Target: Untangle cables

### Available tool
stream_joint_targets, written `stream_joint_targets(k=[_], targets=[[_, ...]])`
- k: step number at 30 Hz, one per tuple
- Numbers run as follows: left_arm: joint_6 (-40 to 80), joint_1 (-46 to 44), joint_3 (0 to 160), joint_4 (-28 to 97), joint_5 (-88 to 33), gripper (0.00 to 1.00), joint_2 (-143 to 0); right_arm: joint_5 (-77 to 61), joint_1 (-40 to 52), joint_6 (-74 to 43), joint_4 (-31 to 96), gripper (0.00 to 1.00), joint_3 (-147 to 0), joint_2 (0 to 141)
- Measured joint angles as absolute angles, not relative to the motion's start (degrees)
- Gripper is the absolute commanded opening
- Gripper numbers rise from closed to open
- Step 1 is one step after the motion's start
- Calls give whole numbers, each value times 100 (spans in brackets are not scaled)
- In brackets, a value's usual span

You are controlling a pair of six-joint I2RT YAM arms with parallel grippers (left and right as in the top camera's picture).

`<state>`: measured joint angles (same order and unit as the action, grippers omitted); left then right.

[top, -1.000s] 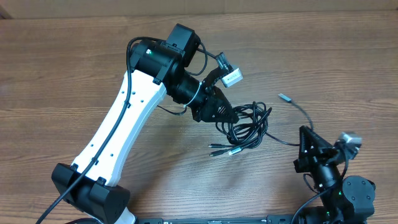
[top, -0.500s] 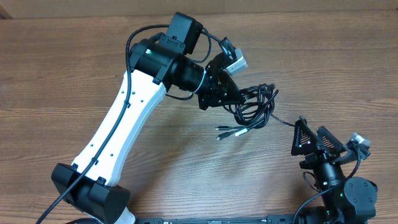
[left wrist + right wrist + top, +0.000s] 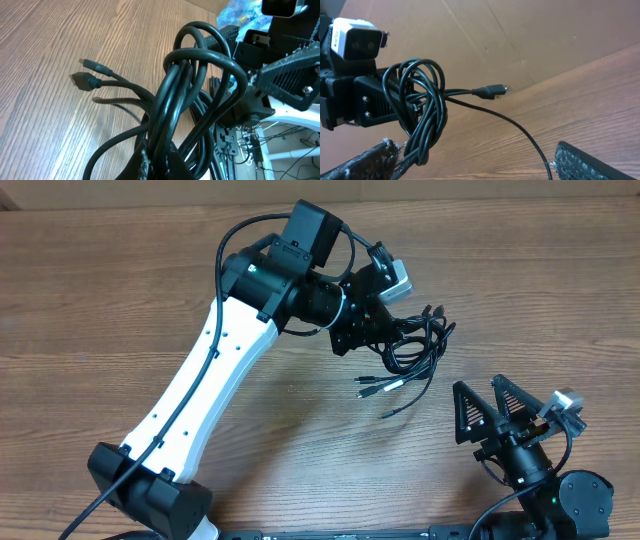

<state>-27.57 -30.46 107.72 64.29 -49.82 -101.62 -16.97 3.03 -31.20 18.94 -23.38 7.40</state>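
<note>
- Cables (image 3: 415,345): one bunched knot of thin black cords, held clear of the tabletop (image 3: 120,300) on the far side, right of centre. Lifting appeared meant to let the loops hang and show where they cross.
- Left fingers (image 3: 380,332): closed tight on the near side of the knot, the loops standing out past them; the left wrist view showed several cords wrapped over one another just beyond the grip.
- Plug ends (image 3: 365,387): two or three small connectors hung free below the bunch, side by side. Being loose, they looked like the easiest ends to draw out.
- Loose strand (image 3: 400,405): a single cord trailed down from the knot to the left, away from the right arm, its tip free.
- Right fingers (image 3: 463,415): spread wide and holding nothing, near the front edge, well apart from the bunch. Their tips pointed toward the cables, judged ready to take hold of one cord.
- Task state: knot judged not yet undone.
</note>
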Motion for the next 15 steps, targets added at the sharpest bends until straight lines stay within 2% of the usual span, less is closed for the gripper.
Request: stream_joint_targets(k=[6,9,15], targets=[[-2757,-3308,10772,6359,-4982,4,-10162,-1782,303,-3050,1887,100,-2338,740],[-2759,-3457,10772,6401,-4982,4,-10162,-1776,303,-3017,1887,94,-2338,740],[-2757,-3594,10772,6604,-4984,4,-10162,-1619,303,-3000,2018,94,-2338,740]])
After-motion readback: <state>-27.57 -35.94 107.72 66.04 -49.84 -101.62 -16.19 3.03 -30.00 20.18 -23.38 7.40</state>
